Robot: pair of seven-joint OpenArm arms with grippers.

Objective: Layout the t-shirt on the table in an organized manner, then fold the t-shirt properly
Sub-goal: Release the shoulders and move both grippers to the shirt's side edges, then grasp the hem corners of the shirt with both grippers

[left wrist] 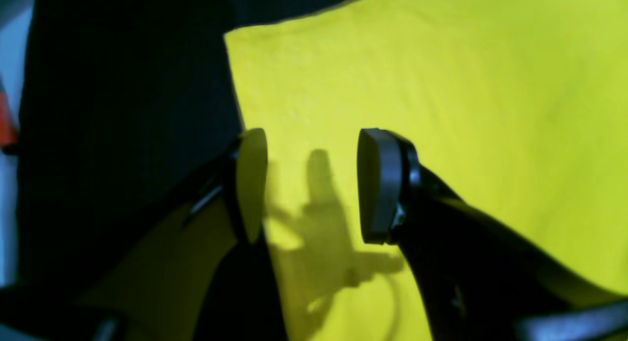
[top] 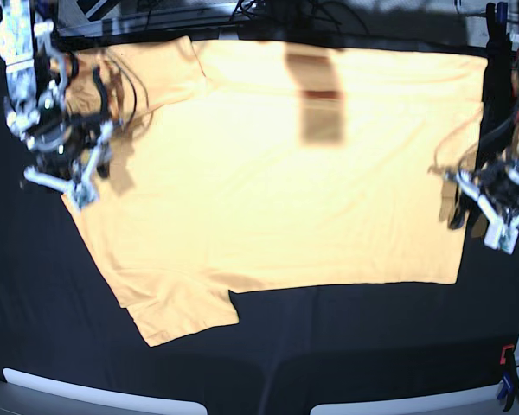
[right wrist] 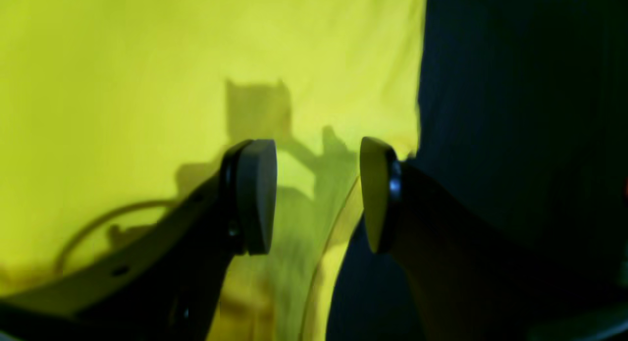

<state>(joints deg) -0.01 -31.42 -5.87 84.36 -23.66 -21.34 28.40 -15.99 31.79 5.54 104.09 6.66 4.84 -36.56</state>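
Note:
The light orange-yellow t-shirt (top: pixel 277 173) lies spread flat on the black table (top: pixel 346 346), sleeves toward the left, hem toward the right. My left gripper (top: pixel 486 212) is open and empty, just above the shirt's right edge. In the left wrist view the left gripper (left wrist: pixel 314 184) hangs over the t-shirt (left wrist: pixel 441 86) near its corner, beside the table (left wrist: pixel 122 110). My right gripper (top: pixel 65 184) is open and empty at the shirt's left edge. In the right wrist view the right gripper (right wrist: pixel 319 194) straddles the edge between t-shirt (right wrist: pixel 147 61) and table (right wrist: pixel 515 110).
A red clamp (top: pixel 505 354) and a blue clamp (top: pixel 502 389) sit at the table's front right corner. Cables (top: pixel 268 13) run along the back edge. A white rim (top: pixel 95 393) borders the front. A dark shadow (top: pixel 316 95) falls on the shirt.

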